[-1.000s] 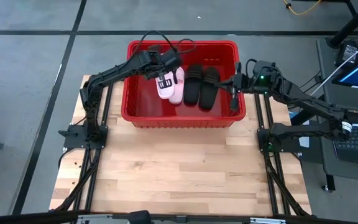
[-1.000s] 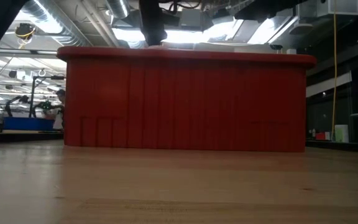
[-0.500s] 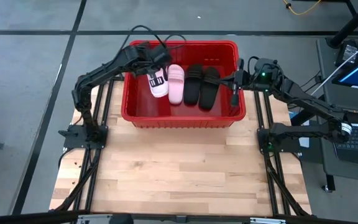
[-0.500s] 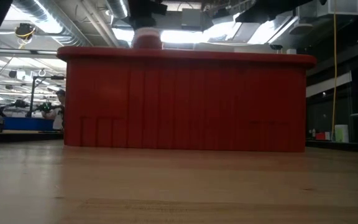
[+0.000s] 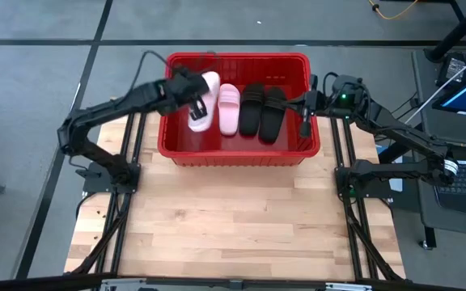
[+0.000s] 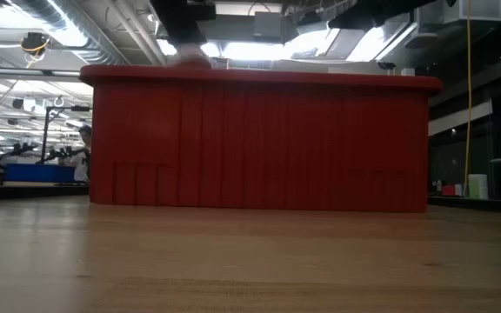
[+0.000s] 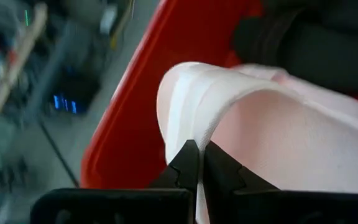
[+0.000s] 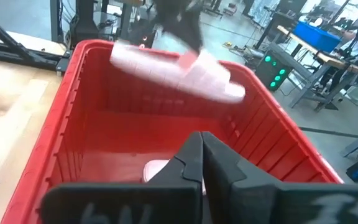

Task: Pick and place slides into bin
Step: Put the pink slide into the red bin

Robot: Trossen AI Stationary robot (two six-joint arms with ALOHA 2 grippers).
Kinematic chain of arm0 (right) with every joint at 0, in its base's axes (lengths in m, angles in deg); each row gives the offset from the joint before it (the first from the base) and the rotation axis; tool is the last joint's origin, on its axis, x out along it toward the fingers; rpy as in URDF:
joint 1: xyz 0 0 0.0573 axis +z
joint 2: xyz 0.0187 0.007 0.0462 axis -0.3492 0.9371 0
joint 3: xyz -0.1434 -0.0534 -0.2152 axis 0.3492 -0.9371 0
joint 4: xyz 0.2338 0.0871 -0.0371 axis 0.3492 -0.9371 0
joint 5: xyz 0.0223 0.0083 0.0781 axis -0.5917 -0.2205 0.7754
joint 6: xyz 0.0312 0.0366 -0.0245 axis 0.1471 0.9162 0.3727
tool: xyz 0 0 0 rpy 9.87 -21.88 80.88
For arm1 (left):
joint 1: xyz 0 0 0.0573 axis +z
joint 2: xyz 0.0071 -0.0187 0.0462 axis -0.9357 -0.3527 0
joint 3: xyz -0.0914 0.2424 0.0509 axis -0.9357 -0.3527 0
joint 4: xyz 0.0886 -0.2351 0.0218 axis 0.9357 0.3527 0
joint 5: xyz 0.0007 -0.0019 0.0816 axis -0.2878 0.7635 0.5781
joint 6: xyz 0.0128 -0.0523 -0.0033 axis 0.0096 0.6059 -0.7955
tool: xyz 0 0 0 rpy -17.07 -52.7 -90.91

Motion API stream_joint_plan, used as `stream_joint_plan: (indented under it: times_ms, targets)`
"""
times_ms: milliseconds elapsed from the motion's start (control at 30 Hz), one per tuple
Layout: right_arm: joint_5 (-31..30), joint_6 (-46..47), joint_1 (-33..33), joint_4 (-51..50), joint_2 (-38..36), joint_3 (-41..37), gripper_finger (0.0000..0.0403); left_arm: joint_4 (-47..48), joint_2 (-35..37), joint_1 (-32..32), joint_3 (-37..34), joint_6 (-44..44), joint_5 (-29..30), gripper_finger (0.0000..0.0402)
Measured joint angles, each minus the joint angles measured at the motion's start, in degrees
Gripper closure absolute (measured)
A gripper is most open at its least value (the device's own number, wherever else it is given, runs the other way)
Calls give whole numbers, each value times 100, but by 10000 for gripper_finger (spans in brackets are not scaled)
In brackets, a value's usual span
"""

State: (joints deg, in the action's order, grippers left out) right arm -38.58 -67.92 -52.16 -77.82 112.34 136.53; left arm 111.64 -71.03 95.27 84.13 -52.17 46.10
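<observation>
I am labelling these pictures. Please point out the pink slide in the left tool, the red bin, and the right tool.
pink slide [image 5: 202, 106], high view, its sole
red bin [image 5: 237, 153], high view, near rim
right tool [image 5: 304, 125], high view, between its fingertips

Bin [image 5: 237, 152]: red moulded plastic, ribbed walls, faint sheen on the inner floor; matt outer face in the low view.

Lifted pale pink slide [image 5: 201, 103]: soft foam-like plastic, matt, smooth strap surface in the left wrist view.

Second pale pink slide [image 5: 229, 109], lying in the bin: same matt finish, smooth.

Two black slides [image 5: 264, 111], right of it: matt rubbery plastic, ridged straps.

Worktop [image 5: 233, 218]: butcher-block wood strips, pale, smooth, low satin sheen.

Left gripper [image 7: 197, 167] and right gripper [image 8: 200, 160]: jaws of black matt plastic, hard-edged.

Arm frames: dark metal, matt.

Floor: grey, smooth, dull.
</observation>
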Motion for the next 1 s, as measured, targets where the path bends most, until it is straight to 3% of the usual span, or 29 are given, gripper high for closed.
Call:
stream_joint_plan:
  times_ms: [167,533,1000]
  targets:
    - [-7,160,-4,164,0,2,399,-1504,138,31,-1003,-822,-106,399]
    - [-11,643,-4,213,0,4,399,-1779,-115,822,-1429,-511,-407,399]
    - [-15,627,-4,207,0,4,396,-2218,-1296,1363,-1429,-1039,-764,399]
